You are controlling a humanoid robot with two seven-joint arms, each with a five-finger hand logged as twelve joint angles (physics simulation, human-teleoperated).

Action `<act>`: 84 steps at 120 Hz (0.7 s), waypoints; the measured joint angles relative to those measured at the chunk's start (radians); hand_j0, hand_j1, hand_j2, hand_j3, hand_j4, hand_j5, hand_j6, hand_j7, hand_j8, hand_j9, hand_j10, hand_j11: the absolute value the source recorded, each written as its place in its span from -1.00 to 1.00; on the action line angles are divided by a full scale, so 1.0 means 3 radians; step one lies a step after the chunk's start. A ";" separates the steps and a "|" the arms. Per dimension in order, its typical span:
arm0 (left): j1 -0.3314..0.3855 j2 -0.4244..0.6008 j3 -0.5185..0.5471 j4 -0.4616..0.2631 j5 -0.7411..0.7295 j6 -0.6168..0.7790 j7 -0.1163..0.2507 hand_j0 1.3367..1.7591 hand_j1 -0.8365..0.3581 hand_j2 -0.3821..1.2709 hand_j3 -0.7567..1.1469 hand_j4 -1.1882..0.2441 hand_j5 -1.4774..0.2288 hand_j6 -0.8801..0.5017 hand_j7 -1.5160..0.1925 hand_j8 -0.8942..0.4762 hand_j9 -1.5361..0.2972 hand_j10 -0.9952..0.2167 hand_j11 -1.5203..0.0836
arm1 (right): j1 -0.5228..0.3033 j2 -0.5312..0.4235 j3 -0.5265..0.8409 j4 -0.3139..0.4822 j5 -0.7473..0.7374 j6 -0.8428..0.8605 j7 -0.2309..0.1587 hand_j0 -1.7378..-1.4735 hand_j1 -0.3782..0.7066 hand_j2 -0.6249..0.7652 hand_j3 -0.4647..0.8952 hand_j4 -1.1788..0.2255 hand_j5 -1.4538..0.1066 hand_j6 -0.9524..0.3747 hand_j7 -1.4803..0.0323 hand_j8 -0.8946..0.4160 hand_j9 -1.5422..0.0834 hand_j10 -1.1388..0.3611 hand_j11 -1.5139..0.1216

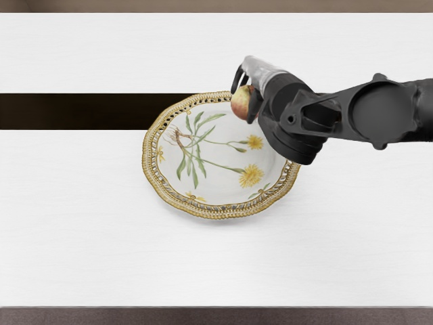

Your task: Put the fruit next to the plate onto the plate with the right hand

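Note:
A round plate (203, 196) with a gilded openwork rim and painted yellow flowers lies at the middle of the white table. My right hand (252, 95) comes in from the right edge and holds a small peach-coloured fruit (240, 103) in its curled fingers. The fruit hangs over the plate's upper right rim. Whether it touches the plate I cannot tell. The wrist and forearm hide the plate's right edge.
The white table (101, 257) has a dark band (74, 112) running across it behind the plate's left side. A brown strip marks the table's front edge (216, 317).

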 joint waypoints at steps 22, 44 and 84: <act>0.0000 0.0000 0.0000 -0.0001 0.0000 0.0000 0.0000 0.52 0.95 -0.53 -0.21 0.63 0.70 0.25 0.75 0.28 0.65 0.61 0.86 | -0.0103 0.0414 0.0063 -0.0279 0.0016 -0.0002 -0.0002 -0.40 0.04 0.34 -0.31 -0.26 -0.53 -0.13 -0.31 -0.07 -0.39 -0.03 -0.44; 0.0000 0.0000 0.0000 0.0000 0.0000 0.0000 0.0000 0.52 0.95 -0.53 -0.21 0.63 0.70 0.25 0.75 0.28 0.65 0.61 0.86 | -0.0299 0.0655 0.0079 -0.0628 -0.0001 -0.0004 -0.0004 -0.39 0.02 0.32 -0.31 -0.28 -0.53 -0.15 -0.32 -0.09 -0.40 -0.04 -0.43; 0.0000 0.0000 0.0000 0.0000 0.0000 0.0000 0.0000 0.52 0.95 -0.53 -0.21 0.63 0.70 0.25 0.75 0.28 0.65 0.61 0.87 | -0.0419 0.0707 0.0081 -0.0766 -0.0038 -0.0022 -0.0007 -0.39 -0.53 0.07 -0.32 0.24 0.24 0.15 0.38 0.15 0.31 0.25 0.28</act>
